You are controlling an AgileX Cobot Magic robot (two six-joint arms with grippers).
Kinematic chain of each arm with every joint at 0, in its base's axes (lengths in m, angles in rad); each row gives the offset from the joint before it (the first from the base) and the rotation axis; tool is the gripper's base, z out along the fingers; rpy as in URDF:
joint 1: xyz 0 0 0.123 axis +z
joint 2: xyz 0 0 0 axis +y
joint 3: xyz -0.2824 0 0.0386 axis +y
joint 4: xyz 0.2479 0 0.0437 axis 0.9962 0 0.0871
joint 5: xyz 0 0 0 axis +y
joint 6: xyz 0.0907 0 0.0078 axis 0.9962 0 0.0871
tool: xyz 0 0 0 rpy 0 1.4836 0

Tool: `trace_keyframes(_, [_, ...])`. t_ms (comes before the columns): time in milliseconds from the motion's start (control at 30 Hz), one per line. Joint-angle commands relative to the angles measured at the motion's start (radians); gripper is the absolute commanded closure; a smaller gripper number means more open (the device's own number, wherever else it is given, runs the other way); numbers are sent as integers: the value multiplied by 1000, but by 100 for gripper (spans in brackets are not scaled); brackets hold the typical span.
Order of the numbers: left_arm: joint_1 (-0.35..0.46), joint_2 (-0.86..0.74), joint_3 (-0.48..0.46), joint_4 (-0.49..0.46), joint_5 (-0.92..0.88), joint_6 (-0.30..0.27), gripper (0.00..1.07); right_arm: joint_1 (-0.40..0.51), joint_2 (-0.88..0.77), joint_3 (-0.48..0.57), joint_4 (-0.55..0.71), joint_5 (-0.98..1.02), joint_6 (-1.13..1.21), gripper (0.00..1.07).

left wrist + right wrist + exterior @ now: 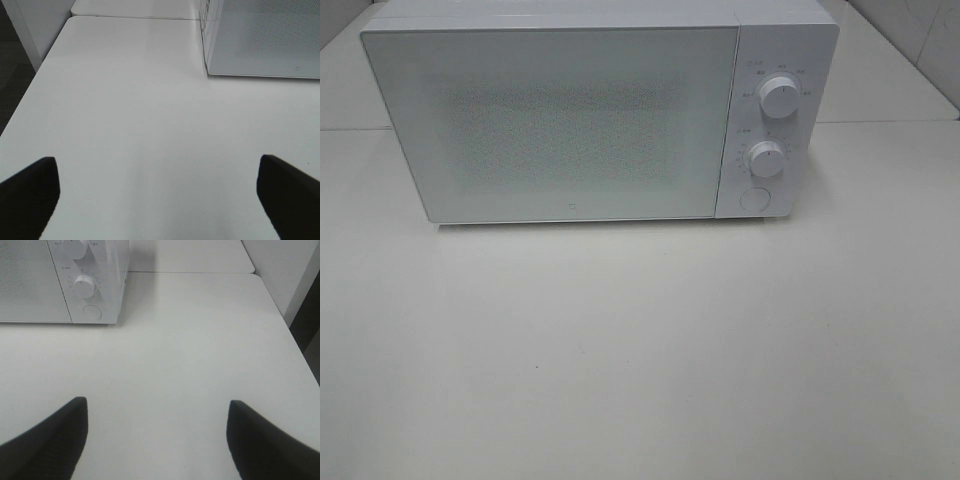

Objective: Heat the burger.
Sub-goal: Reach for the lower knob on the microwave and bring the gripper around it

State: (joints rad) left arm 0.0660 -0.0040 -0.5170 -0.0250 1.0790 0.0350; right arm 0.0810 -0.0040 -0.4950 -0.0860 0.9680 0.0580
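microwave (570,120): stands upright at the far side of the white table (640,350), front face toward the arms.
door (555,125): shut, flush with the housing. its dotted, frosted panel does not show the interior.
control panel, right of the door: upper knob (779,97), lower knob (767,159) directly below it, round button (754,198) at the bottom.

burger: not visible in any view; its location cannot be told. the shut door blocks sight into the oven cavity.

left gripper (156,172): held over the table surface, off the microwave's left front corner and well apart from it. fingers (30,195) spread wide, gripping nothing, touching nothing.

right gripper (156,410): held over the table, in front of and to the right of the control panel, well apart from it. fingers (50,445) spread wide, gripping nothing.

surroundings: a seam (135,18) beside the microwave marks where a second white tabletop joins the first. dark floor (12,75) shows past the table's left edge. a white vertical panel (275,275) stands past the table's far right corner, with a dark gap beside it along the right edge.
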Motion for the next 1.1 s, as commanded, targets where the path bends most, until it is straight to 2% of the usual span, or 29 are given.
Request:
trace_keyframes(33, [2,-14,2,-10,-8,3,6,-3,-29,-26,4,-81,1,32])
trace_keyframes(167, [2,-14,2,-10,-8,3,6,-3,-27,-31,-1,-256,1,31])
trace_keyframes(433, [2,-14,2,-10,-8,3,7,-3,80,-31,-8,-324,-8,23])
trace_keyframes(600, [2,-14,2,-10,-8,3,7,6,151,-17,-5,-431,-7,25])
trace_keyframes(667, [2,-14,2,-10,-8,3,7,6,178,13,-5,-552,-4,27])
trace_keyframes(833, [2,-14,2,-10,-8,3,7,6,236,66,-4,-686,-3,31])
trace_keyframes(1100, [2,-14,2,-10,-8,3,7,6,375,108,-5,-863,-8,31])
